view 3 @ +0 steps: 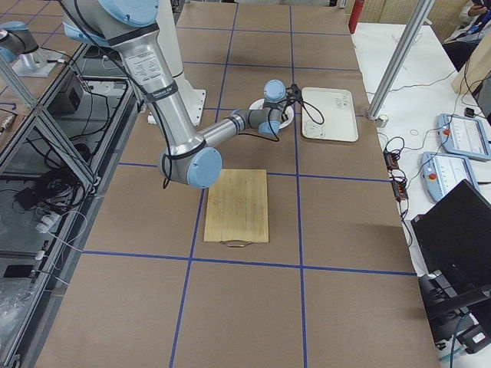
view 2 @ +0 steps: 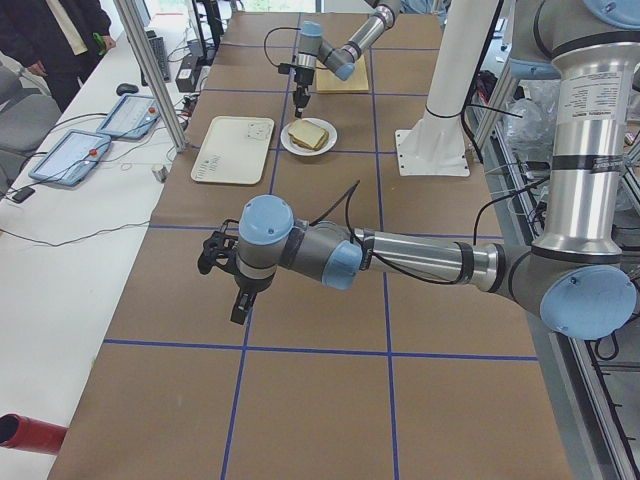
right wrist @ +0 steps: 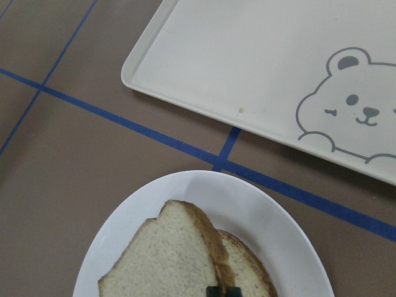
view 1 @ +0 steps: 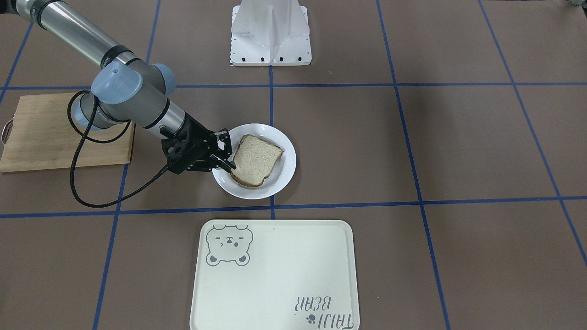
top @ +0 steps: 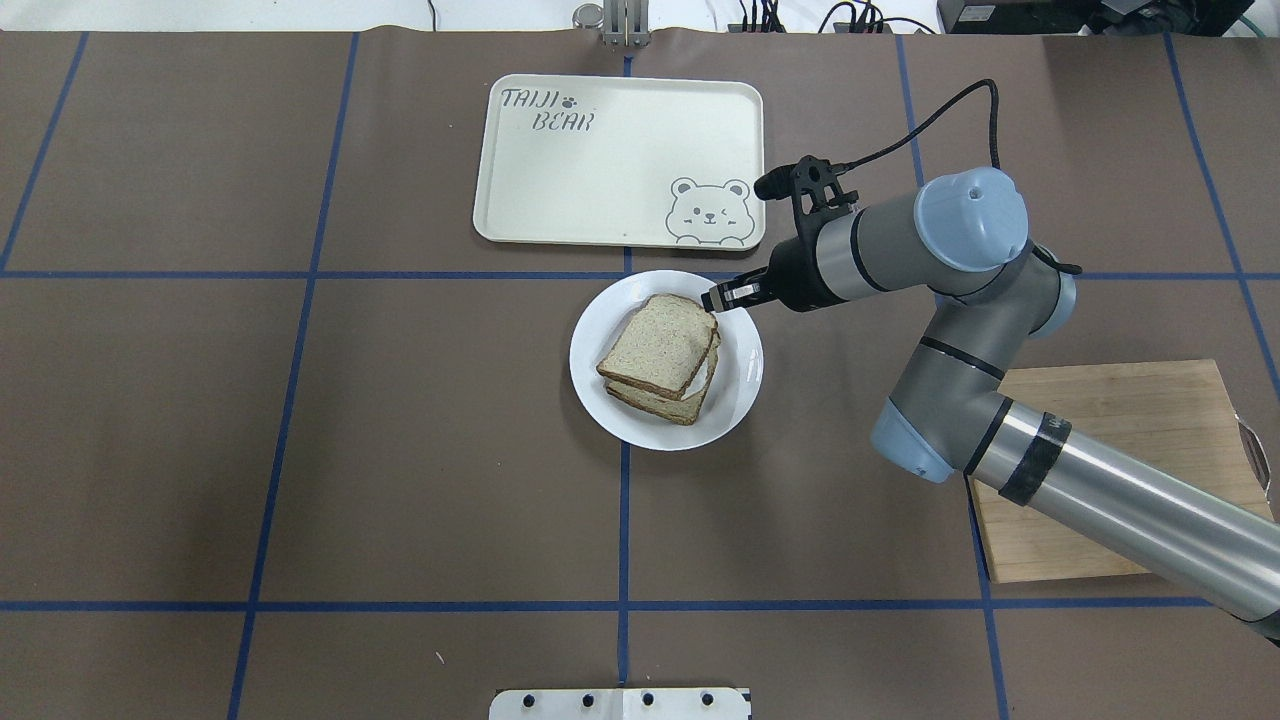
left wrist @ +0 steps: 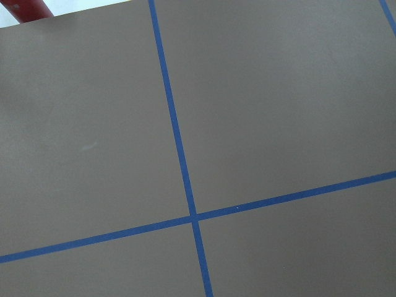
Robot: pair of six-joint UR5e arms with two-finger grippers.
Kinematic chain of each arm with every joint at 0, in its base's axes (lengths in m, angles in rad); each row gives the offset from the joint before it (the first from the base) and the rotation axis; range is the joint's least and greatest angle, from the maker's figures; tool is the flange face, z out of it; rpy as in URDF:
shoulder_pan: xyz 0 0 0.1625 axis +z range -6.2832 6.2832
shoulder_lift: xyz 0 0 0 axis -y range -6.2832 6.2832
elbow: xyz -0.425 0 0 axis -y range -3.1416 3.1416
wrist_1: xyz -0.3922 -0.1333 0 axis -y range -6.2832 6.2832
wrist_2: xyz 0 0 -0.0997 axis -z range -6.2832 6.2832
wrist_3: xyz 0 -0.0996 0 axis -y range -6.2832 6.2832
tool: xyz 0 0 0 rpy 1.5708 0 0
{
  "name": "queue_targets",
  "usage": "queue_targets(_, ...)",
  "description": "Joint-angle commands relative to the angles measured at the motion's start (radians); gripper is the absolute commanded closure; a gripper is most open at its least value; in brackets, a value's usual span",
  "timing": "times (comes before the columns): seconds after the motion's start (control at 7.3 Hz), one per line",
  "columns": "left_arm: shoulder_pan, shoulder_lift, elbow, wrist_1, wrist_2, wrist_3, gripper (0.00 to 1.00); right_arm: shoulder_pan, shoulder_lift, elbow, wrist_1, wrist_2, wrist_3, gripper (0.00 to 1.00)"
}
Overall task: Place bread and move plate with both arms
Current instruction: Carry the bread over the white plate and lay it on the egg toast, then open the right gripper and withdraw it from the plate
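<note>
The plain bread slice (view 1: 256, 160) lies tilted on a second slice on the round white plate (view 1: 286, 170), near the table's middle. A little white shows between the two slices in the overhead view. My right gripper (view 1: 229, 166) reaches in low from the plate's side, its fingertips shut on the top slice's corner. The overhead view shows the bread (top: 660, 345), the plate (top: 738, 392) and the right gripper (top: 714, 299). The right wrist view shows the bread (right wrist: 167, 260) and the gripper tips (right wrist: 223, 291). My left gripper (view 2: 240, 308) hovers over bare table far off; I cannot tell its state.
The cream bear tray (top: 600, 180) lies just beyond the plate, away from the robot. A wooden cutting board (top: 1120, 420) lies under my right arm's elbow. The robot's white base mount (view 1: 270, 32) stands at the near table edge.
</note>
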Motion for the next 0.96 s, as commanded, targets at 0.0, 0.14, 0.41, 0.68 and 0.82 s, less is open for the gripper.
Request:
queue_targets(0.0, 0.0, 0.0, 0.0, 0.0, -0.001, 0.0, 0.02, -0.004, -0.003, 0.0, -0.002, -0.028, 0.013, 0.0)
queue_targets(0.14, 0.0, -0.002, -0.003, 0.0, -0.001, 0.0, 0.02, 0.002, -0.006, 0.012, -0.008, -0.026, 0.018, 0.0)
queue_targets(0.41, 0.0, -0.012, -0.026, 0.0, -0.003, -0.003, 0.02, 0.091, -0.015, 0.035, -0.111, -0.019, 0.072, 0.0)
queue_targets(0.68, 0.009, -0.078, -0.034, -0.046, -0.051, -0.107, 0.02, 0.226, -0.025, 0.072, -0.408, -0.019, 0.018, 0.0)
queue_targets(0.82, 0.044, -0.081, -0.032, -0.128, -0.102, -0.208, 0.02, 0.293, -0.06, 0.071, -0.487, -0.013, -0.132, 0.0)
